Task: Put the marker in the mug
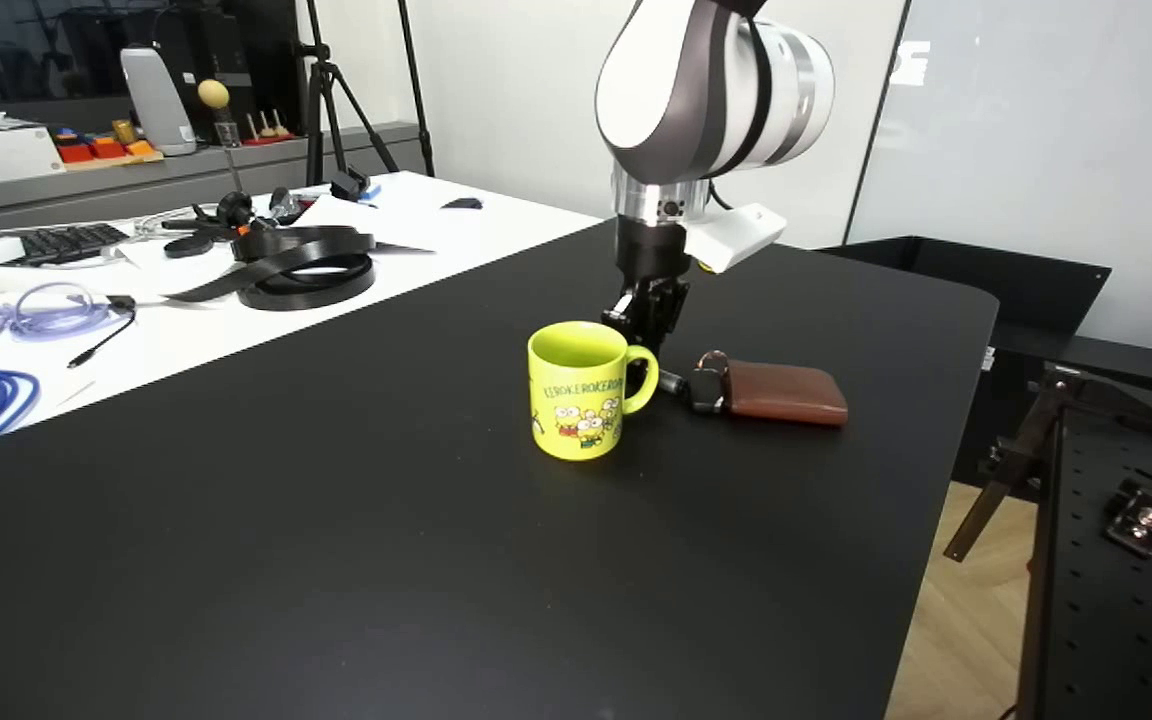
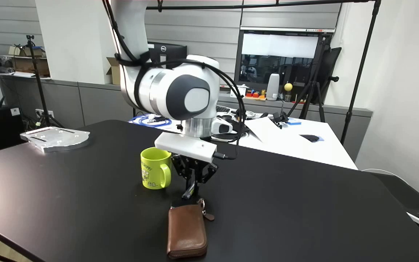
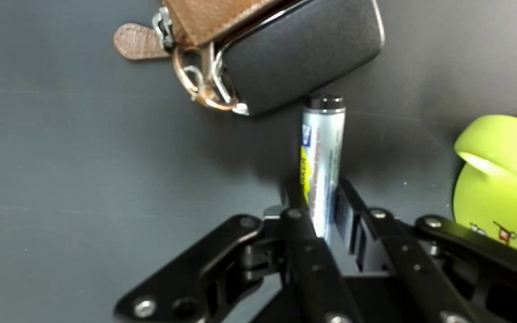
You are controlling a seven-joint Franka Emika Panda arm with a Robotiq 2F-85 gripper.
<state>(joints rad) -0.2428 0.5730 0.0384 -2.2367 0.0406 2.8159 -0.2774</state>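
Observation:
The yellow-green mug (image 1: 576,400) stands upright on the black table in both exterior views (image 2: 151,171). Part of it and its handle show at the right edge of the wrist view (image 3: 501,193). The marker (image 3: 323,143) has a silver body and a black end. It also shows in both exterior views (image 1: 672,382) (image 2: 189,191). My gripper (image 3: 316,193) points down beside the mug's handle side, with its fingers closed against both sides of the marker (image 2: 189,191). The marker's far end reaches close to a black key fob. I cannot tell whether the marker touches the table.
A brown wallet-like case (image 1: 786,393) with a ring and the black key fob (image 3: 303,54) lies beside the marker. A silver plate (image 2: 56,138) rests at a table edge. A white desk (image 1: 416,230) with cables and black straps adjoins the table.

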